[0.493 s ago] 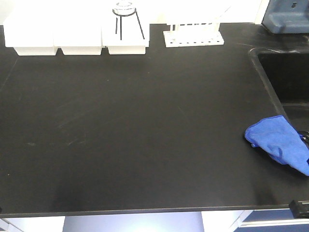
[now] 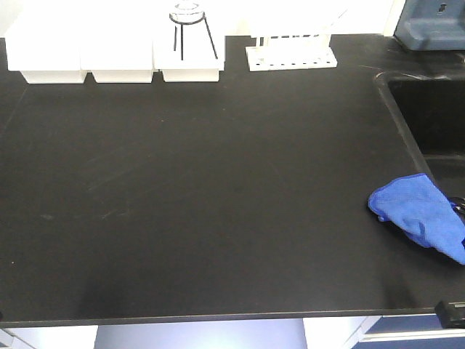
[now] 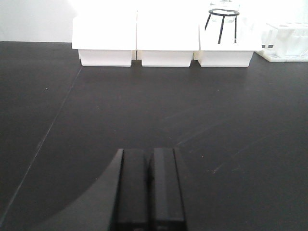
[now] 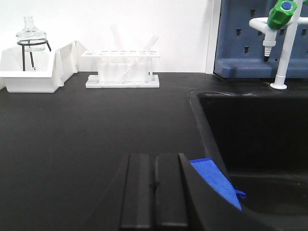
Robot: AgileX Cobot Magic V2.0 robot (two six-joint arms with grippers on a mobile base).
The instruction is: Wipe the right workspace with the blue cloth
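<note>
The blue cloth (image 2: 421, 218) lies crumpled at the right edge of the black counter (image 2: 203, 189), beside the sink. It shows in the right wrist view (image 4: 216, 180) as a blue patch just right of my right gripper (image 4: 154, 161). That gripper is shut and empty, high over the counter with the cloth to its right. My left gripper (image 3: 148, 156) is shut and empty over bare counter on the left side. Only a bit of each gripper shows in the front view.
A black sink (image 2: 432, 116) is sunk into the counter at right, with a green-tipped tap (image 4: 281, 29). White trays (image 2: 109, 58), a flask on a tripod (image 2: 189, 22) and a test-tube rack (image 2: 290, 51) line the back edge.
</note>
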